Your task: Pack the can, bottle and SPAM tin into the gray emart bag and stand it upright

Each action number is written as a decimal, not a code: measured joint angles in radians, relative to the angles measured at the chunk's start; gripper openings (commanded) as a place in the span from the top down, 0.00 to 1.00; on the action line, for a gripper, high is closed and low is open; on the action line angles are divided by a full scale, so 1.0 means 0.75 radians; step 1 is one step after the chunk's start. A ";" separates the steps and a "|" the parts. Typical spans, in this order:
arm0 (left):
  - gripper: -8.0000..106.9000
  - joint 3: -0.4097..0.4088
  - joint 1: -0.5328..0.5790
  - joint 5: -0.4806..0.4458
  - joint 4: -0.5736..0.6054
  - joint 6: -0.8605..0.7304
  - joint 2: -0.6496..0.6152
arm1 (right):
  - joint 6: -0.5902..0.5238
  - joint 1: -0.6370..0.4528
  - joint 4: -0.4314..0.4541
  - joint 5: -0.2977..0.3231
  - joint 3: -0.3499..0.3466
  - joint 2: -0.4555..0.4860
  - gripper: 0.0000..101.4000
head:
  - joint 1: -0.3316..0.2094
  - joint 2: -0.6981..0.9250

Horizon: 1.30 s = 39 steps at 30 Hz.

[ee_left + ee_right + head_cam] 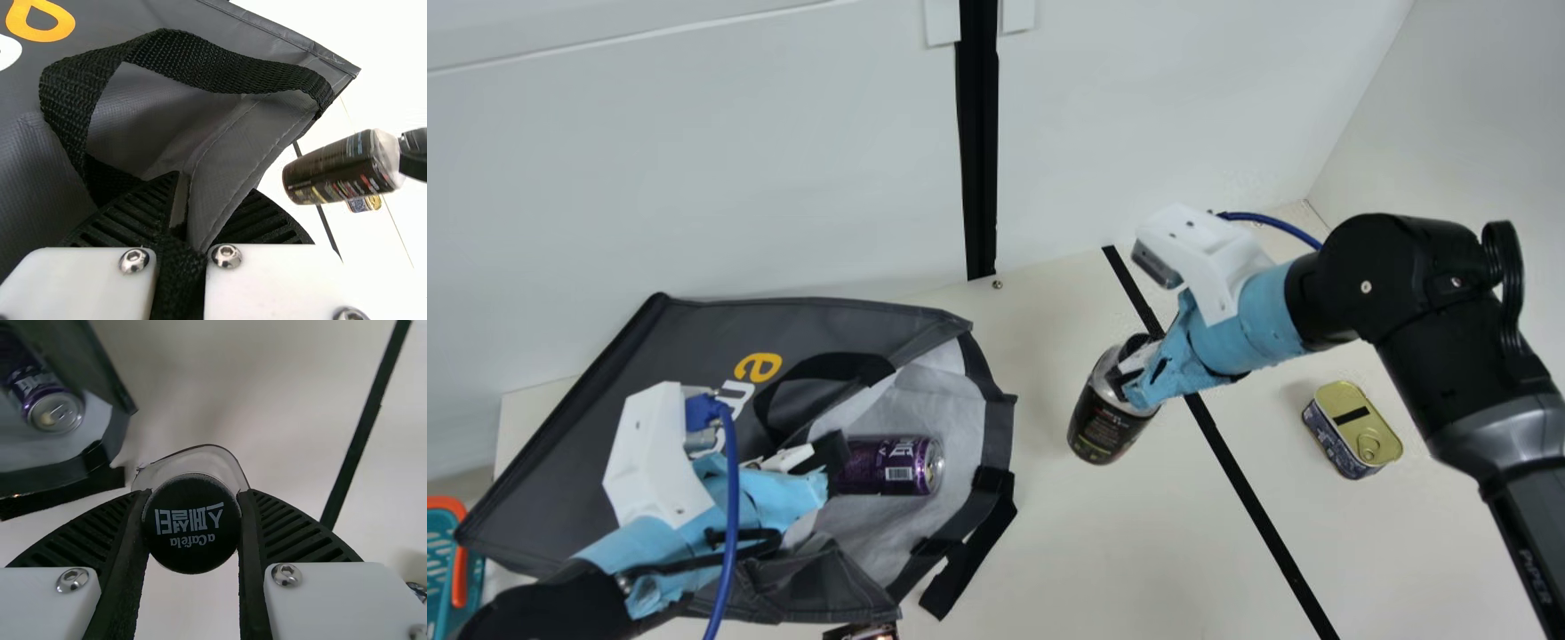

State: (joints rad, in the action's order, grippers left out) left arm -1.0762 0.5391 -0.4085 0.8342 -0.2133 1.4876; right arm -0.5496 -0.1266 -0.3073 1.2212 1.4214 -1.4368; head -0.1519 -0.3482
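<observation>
Gray bag [685, 342] clasped in left gripper [831, 453], bottle [1107, 425] in right gripper [194, 495], we could snag on the slack rim [999, 431].

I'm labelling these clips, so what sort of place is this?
Probably a robot test bench: two robot arms work over a cream table marked with black tape, beside a plain white wall panel.

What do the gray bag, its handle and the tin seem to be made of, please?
The bag looks like matte coated fabric, perhaps synthetic, with stitched edges and soft creases. Its handle seems to be dull black webbing, showing a coarse weave. The tin looks like metal, given its glossy gold lid and pull ring.
</observation>
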 measured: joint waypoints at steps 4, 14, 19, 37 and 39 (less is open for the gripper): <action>1.00 0.000 0.000 0.000 0.000 0.000 0.000 | -0.047 0.037 -0.004 -0.001 -0.059 0.035 1.00 | 0.000 0.002; 1.00 0.000 0.000 0.000 0.000 0.000 0.000 | -0.159 0.116 -0.020 -0.003 -0.177 0.098 1.00 | 0.000 0.000; 1.00 0.000 0.000 0.000 0.000 0.000 0.000 | -0.204 0.143 -0.029 -0.004 -0.207 0.113 1.00 | 0.000 0.000; 1.00 0.000 0.000 0.000 0.000 0.000 0.000 | -0.283 0.175 -0.135 -0.001 -0.199 0.154 1.00 | 0.000 0.000; 1.00 0.000 0.000 0.000 0.000 0.000 0.000 | -0.287 0.171 -0.150 -0.001 -0.183 0.156 1.00 | 0.000 0.000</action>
State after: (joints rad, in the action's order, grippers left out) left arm -1.0762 0.5391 -0.4085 0.8342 -0.2133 1.4876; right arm -0.7649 0.0014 -0.4199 1.2208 1.2841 -1.3199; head -0.1519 -0.3482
